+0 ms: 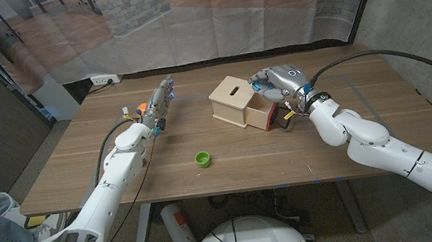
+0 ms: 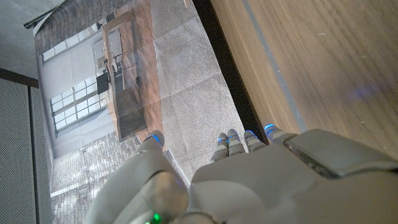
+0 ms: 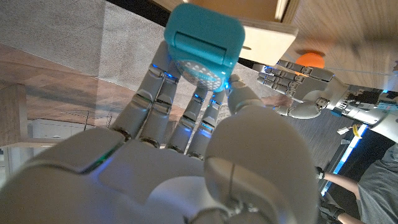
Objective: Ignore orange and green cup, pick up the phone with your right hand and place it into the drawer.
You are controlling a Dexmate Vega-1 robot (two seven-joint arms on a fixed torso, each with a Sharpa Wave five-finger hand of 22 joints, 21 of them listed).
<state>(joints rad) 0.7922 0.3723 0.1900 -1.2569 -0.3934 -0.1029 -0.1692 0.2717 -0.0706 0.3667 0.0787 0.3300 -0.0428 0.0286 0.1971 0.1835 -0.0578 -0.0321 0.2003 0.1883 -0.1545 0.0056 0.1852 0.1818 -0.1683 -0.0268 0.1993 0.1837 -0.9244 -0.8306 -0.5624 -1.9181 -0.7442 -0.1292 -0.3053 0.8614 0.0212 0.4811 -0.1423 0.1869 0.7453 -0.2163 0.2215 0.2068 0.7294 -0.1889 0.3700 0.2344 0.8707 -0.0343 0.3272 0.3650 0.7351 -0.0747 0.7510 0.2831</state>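
Over the open drawer point(image 1: 262, 114) of the wooden box point(image 1: 232, 99), the right hand point(image 1: 276, 83) pinches the teal phone point(image 3: 204, 43) between thumb and fingers. Well apart from the box, the left hand point(image 1: 158, 103) stands empty, fingers straight and spread. The green cup point(image 1: 202, 159) sits on bare table point(image 1: 369, 138) nearer the front edge.

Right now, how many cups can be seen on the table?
1 that is clear: the green cup stands on the table near its front edge, between the arms. An orange object shows beyond the left hand; whether it is a cup is unclear.
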